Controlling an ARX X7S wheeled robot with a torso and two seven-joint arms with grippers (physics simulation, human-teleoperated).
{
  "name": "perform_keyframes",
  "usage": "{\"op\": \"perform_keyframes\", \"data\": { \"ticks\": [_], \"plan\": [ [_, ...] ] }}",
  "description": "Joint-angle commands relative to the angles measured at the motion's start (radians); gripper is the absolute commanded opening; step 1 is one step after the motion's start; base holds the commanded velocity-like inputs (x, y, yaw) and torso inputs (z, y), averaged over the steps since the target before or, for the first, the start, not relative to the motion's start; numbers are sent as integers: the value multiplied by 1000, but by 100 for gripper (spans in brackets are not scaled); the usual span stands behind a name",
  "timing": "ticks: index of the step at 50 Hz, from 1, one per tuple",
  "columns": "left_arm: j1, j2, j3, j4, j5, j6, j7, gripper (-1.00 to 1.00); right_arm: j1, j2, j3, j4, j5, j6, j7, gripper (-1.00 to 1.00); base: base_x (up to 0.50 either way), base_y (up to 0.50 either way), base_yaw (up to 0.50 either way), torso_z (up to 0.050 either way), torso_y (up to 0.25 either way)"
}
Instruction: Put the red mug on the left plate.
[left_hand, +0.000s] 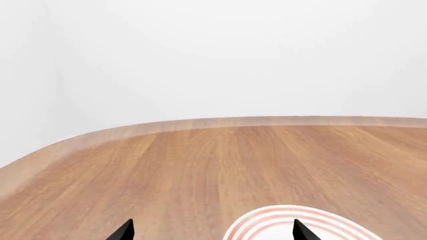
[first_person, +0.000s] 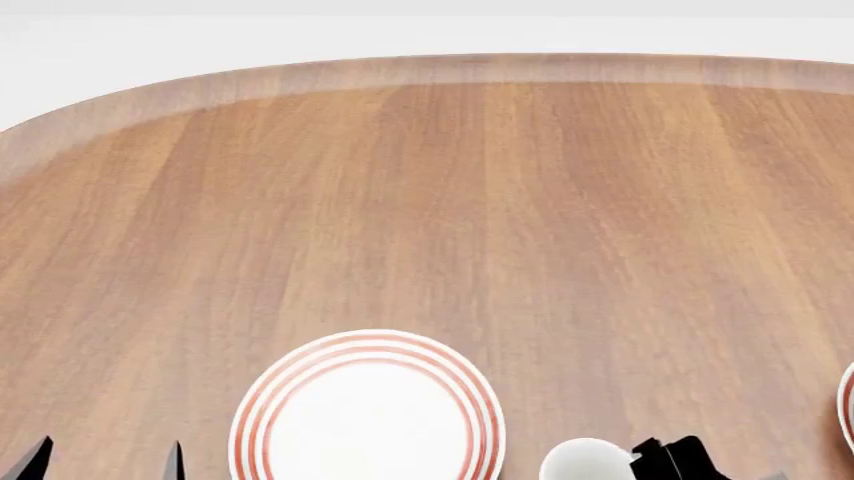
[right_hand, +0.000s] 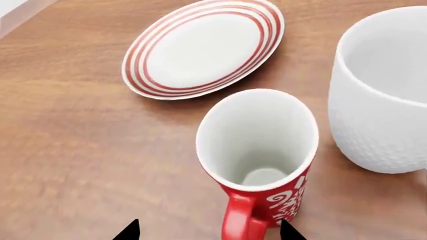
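Note:
The red mug (right_hand: 263, 165) with white swirls stands upright on the table, white inside showing, and appears only in the right wrist view. My right gripper (right_hand: 208, 231) is open; the mug's red handle (right_hand: 240, 222) lies between its fingertips, close to one of them. Beyond the mug lies the left plate (right_hand: 143, 75), white with red rings, empty. The head view shows the same plate (first_person: 254, 420) at the near edge, with my open left gripper (first_person: 104, 462) just to its left. In the left wrist view the plate's rim (left_hand: 267, 217) lies under my empty left gripper (left_hand: 212, 231).
A bigger plain white mug (right_hand: 380, 100) stands close beside the red mug, and its top (first_person: 585, 462) shows in the head view by the right arm (first_person: 667, 460). A second ringed plate's rim (first_person: 847, 405) peeks in at the right. The wooden table (first_person: 467, 200) stretches bare beyond.

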Motion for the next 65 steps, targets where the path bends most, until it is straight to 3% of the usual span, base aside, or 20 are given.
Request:
{"op": "perform_keyframes", "data": {
  "ticks": [1,42,43,65],
  "plan": [
    [-1,-4,3,1,-4,1,-4,100,11,1,7,57,22,-25,-21,100,0,0,0,0,0],
    [-7,-14,15,-9,-10,11,-18,100,60,7,0,196,68,-69,-80,100,0,0,0,0,0],
    [-7,-15,16,-9,-10,11,-18,100,62,7,-2,197,67,-67,-79,-100,0,0,0,0,0],
    [-4,-22,21,-2,-16,13,-27,100,14,24,-32,93,76,-50,-53,-100,0,0,0,0,0]
  ]
}}
